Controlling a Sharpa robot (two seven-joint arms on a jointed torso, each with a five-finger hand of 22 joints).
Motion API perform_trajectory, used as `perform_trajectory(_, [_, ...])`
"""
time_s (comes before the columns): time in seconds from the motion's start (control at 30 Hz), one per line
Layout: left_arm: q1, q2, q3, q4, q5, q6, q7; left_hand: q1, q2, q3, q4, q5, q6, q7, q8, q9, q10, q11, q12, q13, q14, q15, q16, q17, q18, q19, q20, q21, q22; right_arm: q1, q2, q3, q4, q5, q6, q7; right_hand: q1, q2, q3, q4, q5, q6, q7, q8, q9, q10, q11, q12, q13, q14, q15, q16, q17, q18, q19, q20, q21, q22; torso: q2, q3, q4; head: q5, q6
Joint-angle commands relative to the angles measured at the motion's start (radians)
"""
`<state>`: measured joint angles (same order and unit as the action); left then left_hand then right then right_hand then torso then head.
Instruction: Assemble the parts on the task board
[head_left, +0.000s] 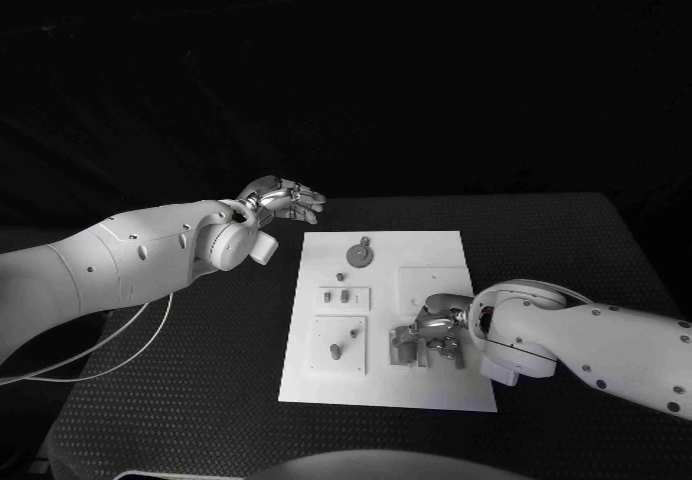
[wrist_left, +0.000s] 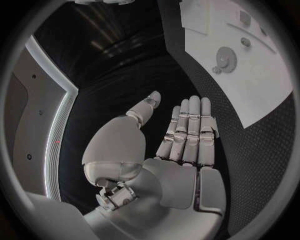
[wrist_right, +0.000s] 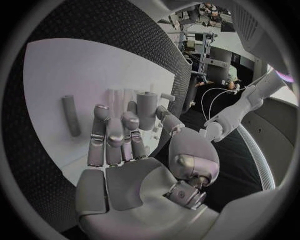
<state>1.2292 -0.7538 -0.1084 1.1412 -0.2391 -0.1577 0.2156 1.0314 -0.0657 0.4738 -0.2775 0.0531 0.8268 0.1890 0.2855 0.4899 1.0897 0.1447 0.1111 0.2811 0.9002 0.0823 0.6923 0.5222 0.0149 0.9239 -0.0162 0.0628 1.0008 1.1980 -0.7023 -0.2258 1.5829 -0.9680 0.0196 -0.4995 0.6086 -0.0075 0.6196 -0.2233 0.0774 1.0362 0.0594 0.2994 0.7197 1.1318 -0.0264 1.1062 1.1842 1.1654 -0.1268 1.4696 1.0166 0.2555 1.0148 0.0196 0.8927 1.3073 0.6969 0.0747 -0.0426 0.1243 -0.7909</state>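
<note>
The worktop carries the board at its middle, long axis running away from the robot. The right robot hand is much the nearer to the work: it sits over the board's near right part, fingers reaching toward the left, at a cluster of grey parts just beside its fingertips. In the right wrist view the fingers are spread and lightly curled over the board, with an upright peg right at their tips and a slim rod standing a little apart; I cannot tell whether the robot hand touches or holds the peg (the fingers cover its base). The left robot hand hangs off the board's far left corner, well apart from the parts, fingers straight and apart, holding nothing; its wrist view shows the palm bare and the board beyond the fingertips, with a round disc on it. That disc lies at the board's far end, nearer the left robot hand. Two small inset plates sit mid-board; their tiny pegs are too small to read.
</note>
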Motion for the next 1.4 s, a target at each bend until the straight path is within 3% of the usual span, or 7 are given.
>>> perform_trajectory(0.03, [0.001, 0.001, 0.001, 0.003, 0.005, 0.007, 0.007, -0.008, -0.001, -0.004, 0.003, 0.001, 0.005, 0.001, 0.005, -0.001, -0.004, -0.001, 0.003, -0.001, 0.007, 0.000, -0.005, 0.002, -0.004, 0.005, -0.001, 0.006, -0.001, -0.004, 0.005, -0.001, -0.005, -0.015, 0.017, 0.001, -0.011, -0.003, 0.002, 0.007, 0.002, 0.018, 0.016, -0.006, -0.002, 0.001, -0.007, 0.003, -0.002, -0.004, -0.005, 0.007, -0.001, 0.006, 0.003, 0.000, 0.007, 0.019, 0.000, -0.0003, -0.0003, 0.000, -0.001])
perform_trajectory(0.87, [0.001, -0.002, 0.001, 0.005, 0.005, 0.009, 0.005, -0.009, -0.001, -0.003, 0.004, 0.001, 0.004, 0.001, 0.005, -0.002, -0.005, -0.001, 0.003, -0.002, 0.007, 0.000, -0.006, 0.003, -0.004, 0.004, 0.000, 0.006, -0.002, -0.018, 0.021, -0.003, -0.032, -0.027, 0.039, -0.002, -0.041, -0.041, 0.006, 0.024, 0.001, 0.018, 0.018, -0.018, -0.007, -0.005, -0.006, 0.003, -0.007, -0.017, -0.005, 0.011, -0.023, 0.006, -0.002, -0.001, 0.006, 0.018, 0.000, 0.0006, -0.0007, 0.005, -0.007])
perform_trajectory(1.23, [0.001, -0.003, 0.001, 0.005, 0.005, 0.009, 0.004, -0.010, -0.001, -0.003, 0.004, 0.001, 0.003, 0.001, 0.005, -0.002, -0.006, -0.001, 0.003, -0.002, 0.007, 0.001, -0.007, 0.003, -0.004, 0.004, 0.000, 0.006, -0.002, -0.020, 0.023, -0.003, -0.038, -0.031, 0.014, -0.001, -0.062, -0.076, 0.020, 0.056, 0.002, 0.014, 0.020, -0.026, -0.008, -0.009, -0.004, 0.004, -0.011, -0.023, -0.005, 0.016, -0.033, 0.006, -0.001, -0.002, 0.005, 0.017, 0.001, 0.0001, 0.0001, 0.005, -0.007])
perform_trajectory(1.4, [0.001, -0.003, 0.001, 0.005, 0.005, 0.009, 0.004, -0.010, -0.001, -0.003, 0.005, 0.001, 0.003, 0.001, 0.005, -0.002, -0.006, -0.001, 0.003, -0.002, 0.007, 0.001, -0.007, 0.004, -0.004, 0.004, 0.000, 0.006, -0.002, -0.020, 0.024, -0.003, -0.038, -0.030, 0.023, 0.000, -0.067, -0.102, 0.029, 0.072, 0.002, 0.011, 0.021, -0.030, -0.007, -0.013, -0.003, 0.004, -0.013, -0.026, -0.004, 0.018, -0.039, 0.006, -0.002, -0.003, 0.004, 0.017, 0.000, -0.0003, -0.0004, 0.006, -0.008])
